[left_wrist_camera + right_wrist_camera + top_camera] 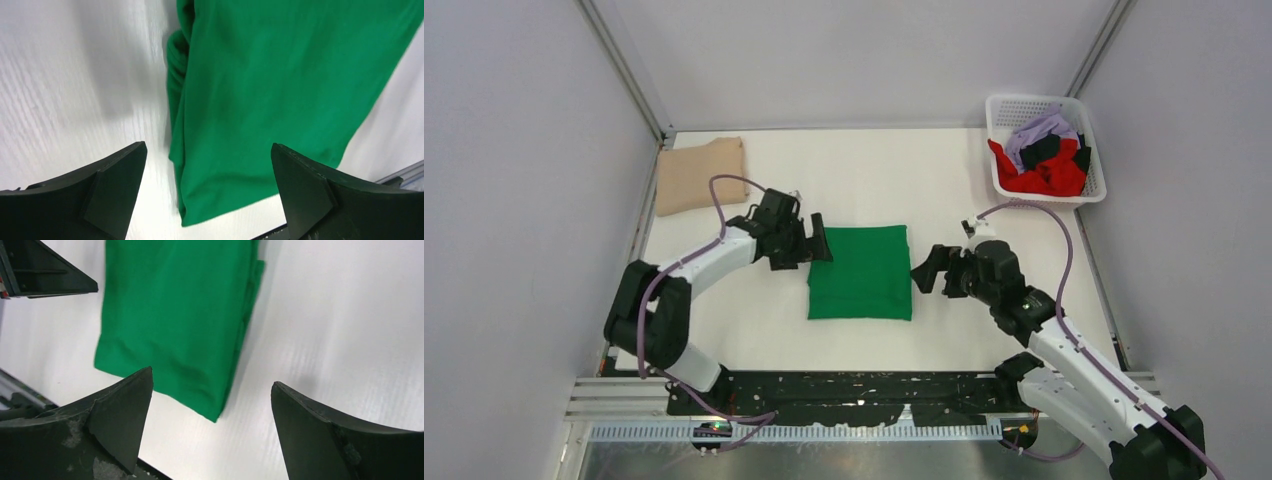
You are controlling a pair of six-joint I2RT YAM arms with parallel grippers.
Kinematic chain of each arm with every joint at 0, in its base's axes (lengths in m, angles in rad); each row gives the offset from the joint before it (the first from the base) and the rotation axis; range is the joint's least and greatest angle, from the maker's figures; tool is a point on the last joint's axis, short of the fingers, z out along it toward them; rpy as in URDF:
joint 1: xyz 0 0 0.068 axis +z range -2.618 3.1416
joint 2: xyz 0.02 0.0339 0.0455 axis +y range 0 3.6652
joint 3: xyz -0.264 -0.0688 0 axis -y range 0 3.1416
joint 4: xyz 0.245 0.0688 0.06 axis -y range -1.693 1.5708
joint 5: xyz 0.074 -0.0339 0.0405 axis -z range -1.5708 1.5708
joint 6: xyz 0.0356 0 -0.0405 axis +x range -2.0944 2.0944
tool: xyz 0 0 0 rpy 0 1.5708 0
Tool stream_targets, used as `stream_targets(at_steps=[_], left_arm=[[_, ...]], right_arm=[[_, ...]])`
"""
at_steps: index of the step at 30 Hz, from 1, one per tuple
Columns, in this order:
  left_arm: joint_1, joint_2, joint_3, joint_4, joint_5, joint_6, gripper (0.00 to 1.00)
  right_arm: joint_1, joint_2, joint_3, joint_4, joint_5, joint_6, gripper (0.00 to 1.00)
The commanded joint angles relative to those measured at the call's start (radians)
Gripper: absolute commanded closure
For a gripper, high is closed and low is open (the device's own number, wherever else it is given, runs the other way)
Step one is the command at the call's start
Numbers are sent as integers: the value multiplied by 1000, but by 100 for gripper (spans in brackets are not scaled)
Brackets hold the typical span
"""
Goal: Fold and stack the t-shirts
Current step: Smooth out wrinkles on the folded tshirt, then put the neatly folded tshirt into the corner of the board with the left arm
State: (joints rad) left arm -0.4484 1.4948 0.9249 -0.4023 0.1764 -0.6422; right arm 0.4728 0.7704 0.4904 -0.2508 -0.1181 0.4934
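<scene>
Cloth rectangle: green t-shirt (860, 272) folded flat, smooth, layered edges.

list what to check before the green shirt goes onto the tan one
1. Green t-shirt folded flat: ok.
2. Left gripper open, empty: ok.
3. Right gripper open, empty: ok.
4. Tan t-shirt folded, top bare: ok.
5. Everything folded: not ok; red t-shirt, lilac t-shirt, black t-shirt crumpled in basket.
</scene>
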Motion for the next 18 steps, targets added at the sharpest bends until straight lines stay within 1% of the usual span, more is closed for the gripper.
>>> stream_targets(at_steps=[1,6,7,9,10,13,14,16,17,18], left_arm=[[-1,133,85,-21,-8,35,3],[-37,230,95,6,21,5,13],[-49,246,98,18,29,-8,17],[-77,283,112,27,34,-33,26],[-90,299,122,27,20,-45,32],[-119,344,166,9,0,-59,46],[-126,357,187,-11,-21,-62,51],[-145,378,243,-72,-102,-63,65],[-155,388,278,-116,-155,-59,76],[-165,397,315,-165,-229,-60,89]], right_arm=[[-13,-23,48,-100,143,-71,4],[-23,-37,59,-119,197,-101,5],[-25,-38,59,-119,201,-106,5],[-29,-34,52,-106,213,-107,5],[-30,-32,42,-92,215,-106,5],[-38,-25,30,-74,219,-104,5],[-40,-24,24,-65,220,-104,4],[-47,-27,18,-50,223,-107,5],[-52,-28,16,-45,223,-112,4],[-55,-28,14,-35,223,-113,4]])
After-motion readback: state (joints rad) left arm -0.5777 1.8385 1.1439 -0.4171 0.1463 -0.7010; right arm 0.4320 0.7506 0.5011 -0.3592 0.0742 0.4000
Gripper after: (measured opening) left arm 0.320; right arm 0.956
